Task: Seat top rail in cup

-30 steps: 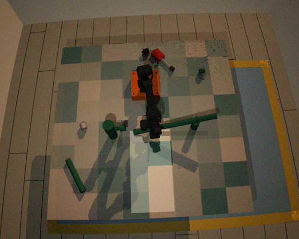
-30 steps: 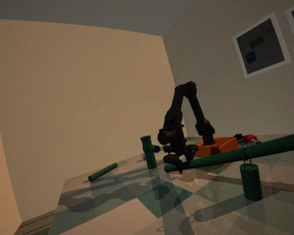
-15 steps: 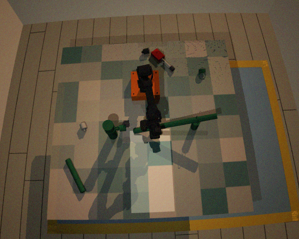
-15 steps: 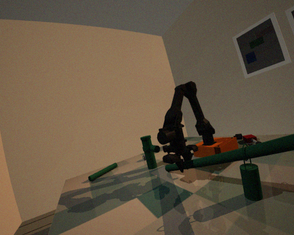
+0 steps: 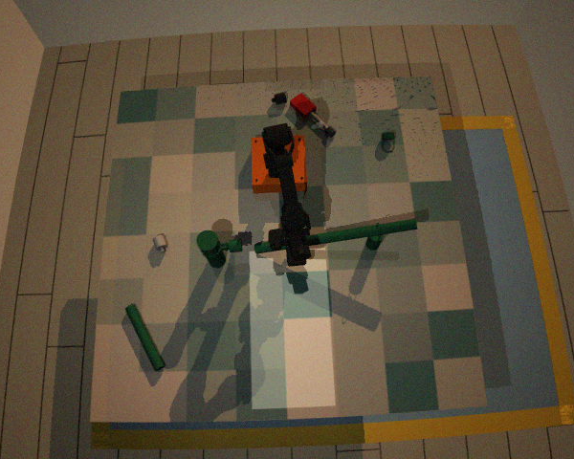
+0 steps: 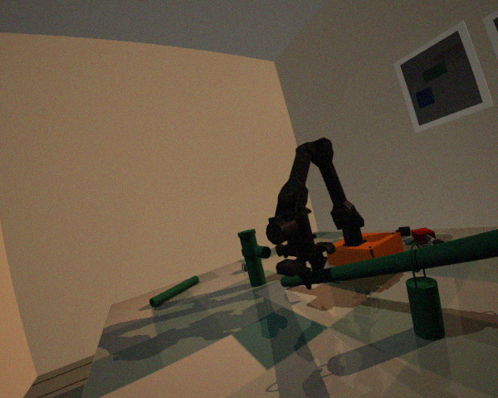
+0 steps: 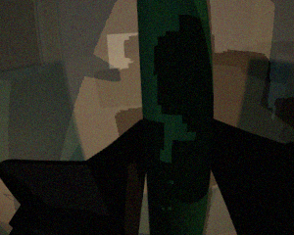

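The green top rail (image 5: 349, 234) (image 6: 371, 265) (image 7: 178, 147) runs through the wire loop cap (image 6: 413, 274) on the short post (image 6: 426, 310). It slopes down toward the big post, and its low end (image 5: 261, 247) (image 6: 287, 280) is short of the rail-end cup and lower than it. The cup (image 5: 234, 245) (image 6: 264, 251) hangs on the big green post (image 5: 208, 242) (image 6: 254, 269), near the post cap, and faces the rail. My gripper (image 6: 311, 276) (image 7: 171, 123) is shut on the rail near its low end, with a finger on each side. In the top view the arm hides the fingers.
The orange base (image 5: 257, 172) (image 6: 384, 246) stands behind the rail. A loose green bar (image 5: 144, 337) (image 6: 174, 291) lies beyond the big post. A small whitish fitting (image 5: 160, 242), a red-headed tool (image 5: 302, 104), a black piece (image 5: 279, 98) and a green looped cap (image 5: 387, 137) lie farther off.
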{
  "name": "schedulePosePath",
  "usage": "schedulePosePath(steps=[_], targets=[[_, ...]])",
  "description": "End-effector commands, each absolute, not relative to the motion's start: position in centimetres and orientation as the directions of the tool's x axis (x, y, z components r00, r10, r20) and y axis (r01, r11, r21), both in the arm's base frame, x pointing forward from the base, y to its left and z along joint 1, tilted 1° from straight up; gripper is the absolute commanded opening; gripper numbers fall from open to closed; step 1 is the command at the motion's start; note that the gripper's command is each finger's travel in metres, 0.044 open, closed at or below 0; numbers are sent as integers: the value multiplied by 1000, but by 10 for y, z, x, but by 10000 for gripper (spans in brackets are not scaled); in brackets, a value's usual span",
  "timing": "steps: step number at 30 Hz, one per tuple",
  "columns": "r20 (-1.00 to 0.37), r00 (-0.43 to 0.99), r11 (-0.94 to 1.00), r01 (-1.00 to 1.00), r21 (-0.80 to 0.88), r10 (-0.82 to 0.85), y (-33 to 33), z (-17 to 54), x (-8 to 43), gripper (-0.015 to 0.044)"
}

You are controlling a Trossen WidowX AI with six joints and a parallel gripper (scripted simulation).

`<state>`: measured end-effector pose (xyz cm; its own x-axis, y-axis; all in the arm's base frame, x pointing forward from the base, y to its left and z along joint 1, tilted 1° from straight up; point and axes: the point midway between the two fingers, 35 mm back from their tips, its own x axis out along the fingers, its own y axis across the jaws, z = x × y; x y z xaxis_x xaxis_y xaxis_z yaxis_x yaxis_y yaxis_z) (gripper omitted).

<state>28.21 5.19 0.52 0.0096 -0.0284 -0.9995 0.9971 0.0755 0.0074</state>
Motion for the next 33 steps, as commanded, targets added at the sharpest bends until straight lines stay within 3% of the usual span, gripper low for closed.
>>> schedulePosePath(steps=[1,12,33], targets=[[-996,36,87,996,29,-79,49,22,290,0],[-965,54,107,994,27,-257,35,76,294,0],[-969,38,108,994,12,-245,37,70,292,0]])
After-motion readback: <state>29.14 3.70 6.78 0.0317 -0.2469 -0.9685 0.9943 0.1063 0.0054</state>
